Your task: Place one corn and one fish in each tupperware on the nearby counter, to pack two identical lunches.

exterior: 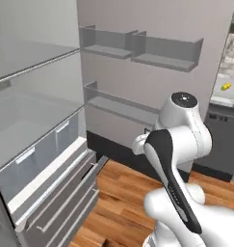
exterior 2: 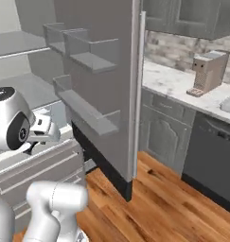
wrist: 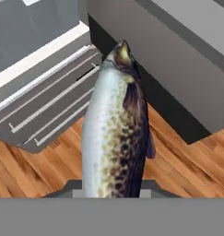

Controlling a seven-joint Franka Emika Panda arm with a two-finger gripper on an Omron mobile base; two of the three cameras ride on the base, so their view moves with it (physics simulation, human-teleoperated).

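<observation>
In the hand view my gripper (wrist: 111, 190) is shut on a fish (wrist: 114, 138). The fish is speckled dark grey with a pale belly, and it stands out from the jaws over the wooden floor. It hides the fingertips. A small yellow corn (exterior: 226, 87) lies in a grey tupperware on the white marble counter (exterior: 223, 100) at the far right of the left base view. The same counter (exterior 2: 175, 85) runs along the right of the right base view. The other tupperware is out of view.
An open fridge stands ahead, with its door shelves (exterior: 137, 53) to the right and its grey drawers (exterior: 60, 193) low on the left. The door's edge (exterior 2: 135, 94) stands between me and the counter. A boxy machine (exterior 2: 208, 71) sits on the counter above a dark dishwasher front (exterior 2: 211, 156).
</observation>
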